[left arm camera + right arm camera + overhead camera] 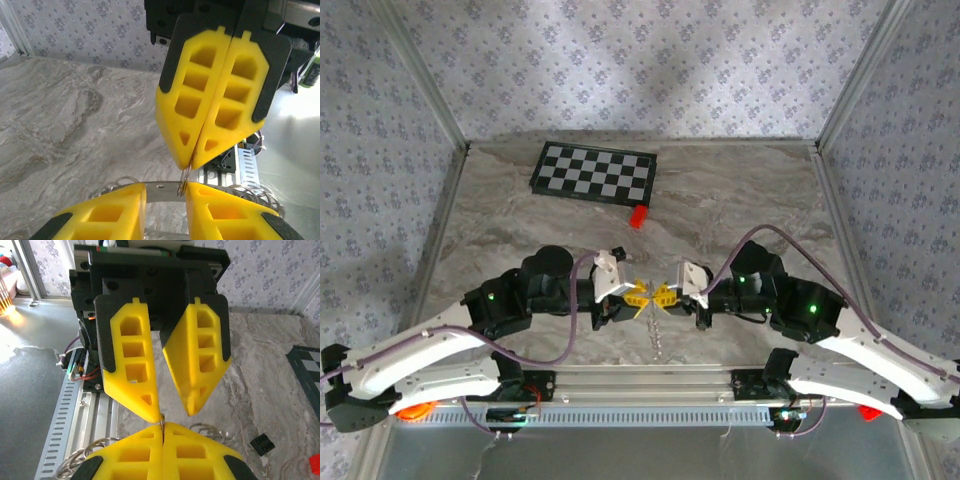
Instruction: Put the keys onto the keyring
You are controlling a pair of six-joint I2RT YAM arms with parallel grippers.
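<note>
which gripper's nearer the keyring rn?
Right. Right gripper is shut on the keyring, wire pinched at its tips. Left gripper faces it tip to tip, jaws apart around a flat metal piece beside the ring.

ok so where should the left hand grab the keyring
Probably the short bit of keyring wire poking out below the right hand's shut tips. Bring the left hand in head-on from opposite: the wire stands upright there, both sides bare.
</note>
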